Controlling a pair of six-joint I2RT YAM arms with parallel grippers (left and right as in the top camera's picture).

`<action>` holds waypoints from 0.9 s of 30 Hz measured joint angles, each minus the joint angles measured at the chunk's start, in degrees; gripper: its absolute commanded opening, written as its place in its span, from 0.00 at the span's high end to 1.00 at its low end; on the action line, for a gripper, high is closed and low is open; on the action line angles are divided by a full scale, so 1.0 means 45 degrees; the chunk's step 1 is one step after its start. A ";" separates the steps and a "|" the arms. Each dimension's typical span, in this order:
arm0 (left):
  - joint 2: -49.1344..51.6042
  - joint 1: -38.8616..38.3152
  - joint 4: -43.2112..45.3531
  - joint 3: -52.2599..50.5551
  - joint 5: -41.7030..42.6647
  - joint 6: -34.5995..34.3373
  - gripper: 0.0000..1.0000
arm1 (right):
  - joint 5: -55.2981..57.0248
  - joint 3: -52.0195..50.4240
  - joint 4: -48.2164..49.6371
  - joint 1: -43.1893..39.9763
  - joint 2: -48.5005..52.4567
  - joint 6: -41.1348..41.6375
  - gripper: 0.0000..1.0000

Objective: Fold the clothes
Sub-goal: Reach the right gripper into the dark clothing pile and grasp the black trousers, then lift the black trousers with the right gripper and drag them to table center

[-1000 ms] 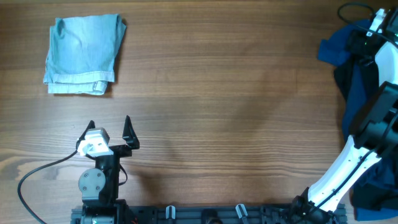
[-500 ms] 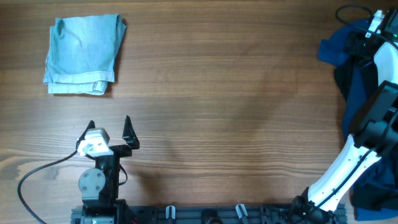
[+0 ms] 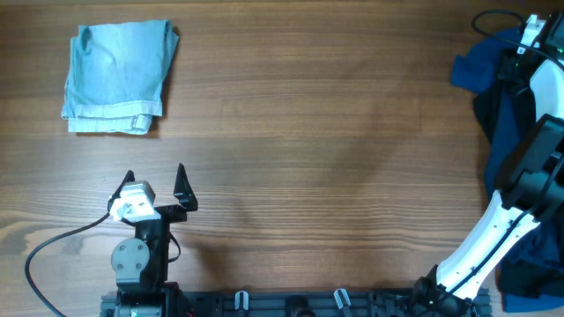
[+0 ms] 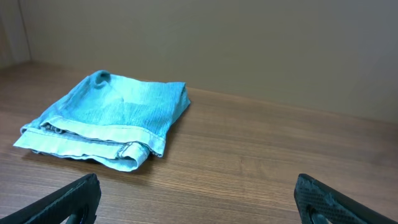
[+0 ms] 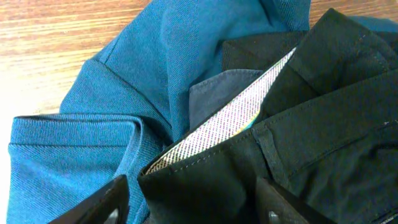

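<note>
Black shorts (image 5: 323, 124) with a whitish inner waistband (image 5: 230, 118) lie on a dark blue garment (image 5: 93, 143) in the right wrist view. My right gripper (image 5: 193, 208) is open, with the black waistband edge between its fingers. In the overhead view it (image 3: 514, 55) hangs over the dark blue pile (image 3: 511, 132) at the far right. A pale blue garment (image 3: 117, 77) lies folded at the far left and also shows in the left wrist view (image 4: 112, 115). My left gripper (image 3: 155, 180) is open and empty, well short of it (image 4: 196, 199).
The wooden table (image 3: 308, 132) is bare between the two garments' places. A black cable (image 3: 53, 251) loops at the front left by the left arm's base. The right arm (image 3: 493, 229) rises along the table's right edge.
The right gripper has stayed almost in place over the pile. The left arm has not moved.
</note>
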 measured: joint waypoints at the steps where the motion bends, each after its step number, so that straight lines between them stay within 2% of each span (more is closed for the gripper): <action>1: 0.0000 0.0000 0.0000 0.0000 0.0000 0.0000 0.00 | 0.0053 0.0000 0.0034 0.0000 0.0000 -0.0029 0.27; 8: 0.0000 0.0000 0.0000 0.0000 0.0000 -0.0005 0.00 | 0.0272 0.0000 0.0228 0.0000 0.0000 -0.0053 0.31; 14: 0.0000 0.0000 0.0000 0.0000 0.0000 -0.0005 0.00 | 0.0413 0.0000 0.0330 0.0000 0.0000 -0.0078 0.30; 19: 0.0000 0.0000 0.0000 0.0000 0.0000 -0.0005 0.00 | 0.0466 -0.0126 0.0753 0.0000 0.0000 -0.0180 0.22; 23: 0.0000 0.0000 0.0000 0.0000 0.0000 -0.0005 0.00 | 0.0549 -0.0573 0.1224 0.0000 0.0000 -0.0277 0.22; 25: 0.0000 0.0000 0.0000 0.0000 0.0000 -0.0005 0.00 | 0.0602 -0.0772 0.1214 0.0000 0.0000 -0.0316 0.23; 27: 0.0000 0.0000 0.0000 0.0000 0.0000 0.0000 0.00 | 0.0612 -0.0845 0.1229 0.0000 0.0015 -0.0316 0.32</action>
